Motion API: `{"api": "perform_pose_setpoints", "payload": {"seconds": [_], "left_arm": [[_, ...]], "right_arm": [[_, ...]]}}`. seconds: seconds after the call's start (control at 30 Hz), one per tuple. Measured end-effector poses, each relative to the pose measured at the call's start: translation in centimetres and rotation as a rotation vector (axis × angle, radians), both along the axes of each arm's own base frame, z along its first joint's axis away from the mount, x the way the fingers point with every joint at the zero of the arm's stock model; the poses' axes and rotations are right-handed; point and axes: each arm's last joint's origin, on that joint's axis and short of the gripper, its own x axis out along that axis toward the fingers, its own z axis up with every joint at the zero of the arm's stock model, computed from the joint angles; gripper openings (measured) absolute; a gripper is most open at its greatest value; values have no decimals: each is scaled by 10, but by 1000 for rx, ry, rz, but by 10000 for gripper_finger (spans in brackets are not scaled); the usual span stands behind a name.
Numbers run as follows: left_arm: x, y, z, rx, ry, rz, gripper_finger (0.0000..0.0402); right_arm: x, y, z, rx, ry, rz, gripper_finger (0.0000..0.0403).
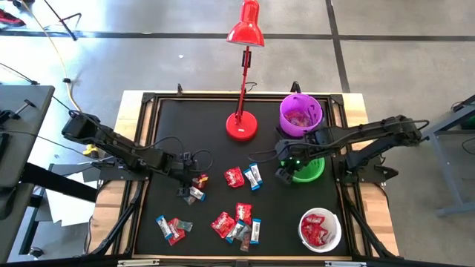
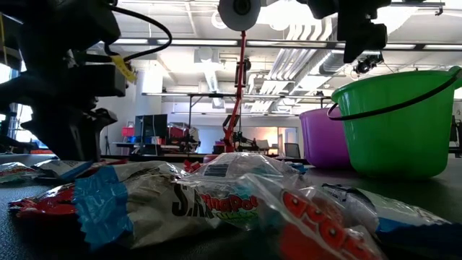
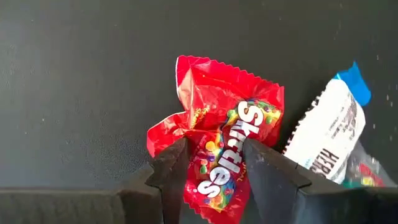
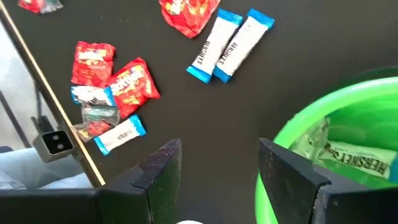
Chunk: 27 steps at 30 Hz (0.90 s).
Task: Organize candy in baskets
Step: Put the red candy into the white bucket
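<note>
From above, the left gripper (image 1: 194, 182) is down on the black table (image 1: 171, 133) at a red candy (image 1: 200, 179), near a red lamp (image 1: 243, 124); the white basket (image 1: 320, 229) holds red packets, the purple basket (image 1: 300, 114) has wrappers inside.

Its wrist view shows the fingers (image 3: 174, 168) spread to either side of the Skittles packet (image 3: 224, 149), whose long axis runs between them, a blue-and-white bar (image 3: 328, 134) beside it.

The right gripper (image 4: 217, 165) hangs open at the green basket (image 4: 292, 143), which holds silvery wrappers.

Bare mat (image 1: 167, 122) left of lamp base (image 1: 241, 127)
</note>
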Motion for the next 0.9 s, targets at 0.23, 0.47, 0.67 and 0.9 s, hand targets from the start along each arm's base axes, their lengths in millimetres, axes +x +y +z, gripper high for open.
{"api": "perform_pose_setpoints", "payload": {"seconds": [0.23,0.47,0.67,0.9], "left_arm": [[-6,5,-7,66,-11,160,146],[-8,7,-9,44,-26,316,92],[-3,6,-7,-18,-92,413,18],[7,3,1,-87,-132,473,5]], "right_arm": [[5,1,2,9,-53,-1,204],[5,1,3,19,-59,-18,204],[5,1,3,18,-60,-17,204],[5,1,3,13,-61,-7,204]]}}
